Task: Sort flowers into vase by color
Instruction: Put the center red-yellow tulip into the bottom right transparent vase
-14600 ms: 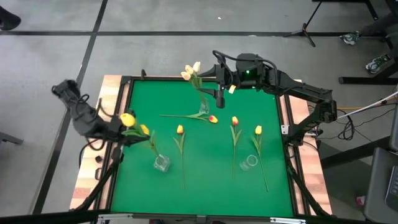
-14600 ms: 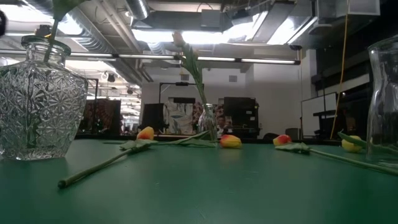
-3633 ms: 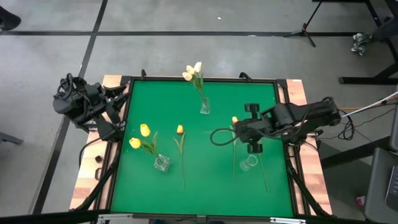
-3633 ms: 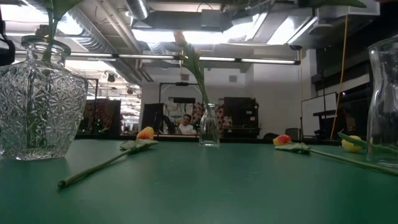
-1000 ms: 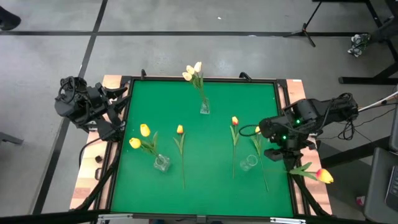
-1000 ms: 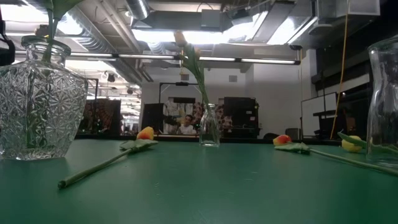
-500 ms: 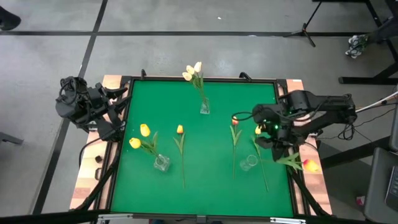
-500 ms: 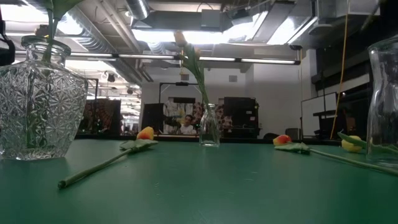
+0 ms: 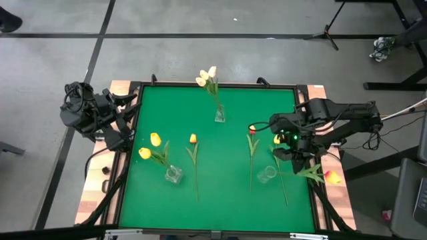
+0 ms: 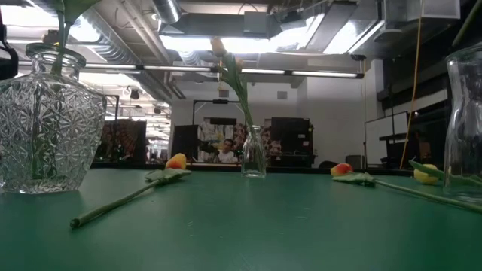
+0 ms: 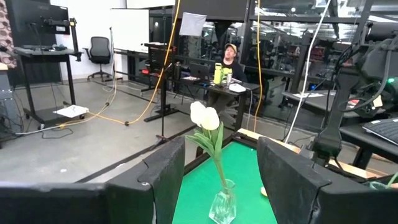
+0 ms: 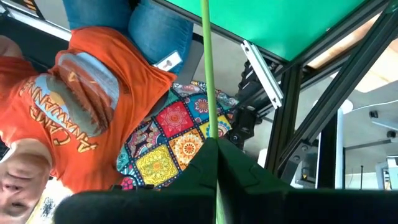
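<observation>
My right gripper (image 9: 285,160) is over the table's right side, beside a clear empty vase (image 9: 267,175), shut on an orange-red tulip (image 9: 331,177). The tulip's head and leaves (image 9: 310,173) reach out over the right edge. White tulips (image 9: 207,77) stand in a slim vase (image 9: 219,115) at the far middle. Yellow tulips (image 9: 150,142) stand in a near-left vase (image 9: 173,175). Three more tulips (image 9: 193,139) (image 9: 251,130) (image 9: 276,139) lie flat on the green mat. My left gripper (image 11: 221,158) waits open beyond the left edge. My right gripper pinches the orange-red tulip's thin green stem (image 12: 209,134) between its two shut fingers. A long bare stretch of stem runs straight on past the fingertips. The head and leaves trail out the other way, over the table's right edge. The tulip is lifted clear.
In the low view a cut-glass vase (image 10: 49,120) stands close on the left and a tall glass vase (image 10: 463,120) on the right. A person in an orange shirt (image 12: 74,93) stands close to the table frame. Bare green mat (image 9: 220,193) lies at the near middle.
My right gripper has carried the orange-red tulip from the far middle of the mat to the table's right edge, turning as it went. The tulip's head has moved out past the right edge. Over the last half second it has barely moved.
</observation>
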You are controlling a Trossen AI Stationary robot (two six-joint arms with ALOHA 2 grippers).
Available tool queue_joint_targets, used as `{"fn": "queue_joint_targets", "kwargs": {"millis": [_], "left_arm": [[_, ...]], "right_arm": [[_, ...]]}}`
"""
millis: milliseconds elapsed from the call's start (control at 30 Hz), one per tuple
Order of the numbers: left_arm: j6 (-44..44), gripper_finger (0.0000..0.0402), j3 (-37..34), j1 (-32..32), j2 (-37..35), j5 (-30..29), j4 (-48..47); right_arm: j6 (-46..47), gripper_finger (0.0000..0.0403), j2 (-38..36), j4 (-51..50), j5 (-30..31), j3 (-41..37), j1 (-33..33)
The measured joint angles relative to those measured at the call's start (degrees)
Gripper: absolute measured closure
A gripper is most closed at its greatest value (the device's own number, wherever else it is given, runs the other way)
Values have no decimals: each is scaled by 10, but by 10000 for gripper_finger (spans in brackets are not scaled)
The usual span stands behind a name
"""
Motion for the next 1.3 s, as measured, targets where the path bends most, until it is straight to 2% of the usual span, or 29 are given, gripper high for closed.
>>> {"fn": "queue_joint_targets", "kwargs": {"millis": [367, 733, 1300], "left_arm": [[0, 205, 0, 0, 0, 0, -5], [-1, 205, 0, 0, 0, 6, -12], [-2, 205, 0, 0, 0, 6, -12]], "right_arm": [[35, 403, 0, 0, 46, 0, 0], [59, 403, -4, 0, 30, 0, 0], [78, 403, -12, 0, 41, 0, 16]]}}
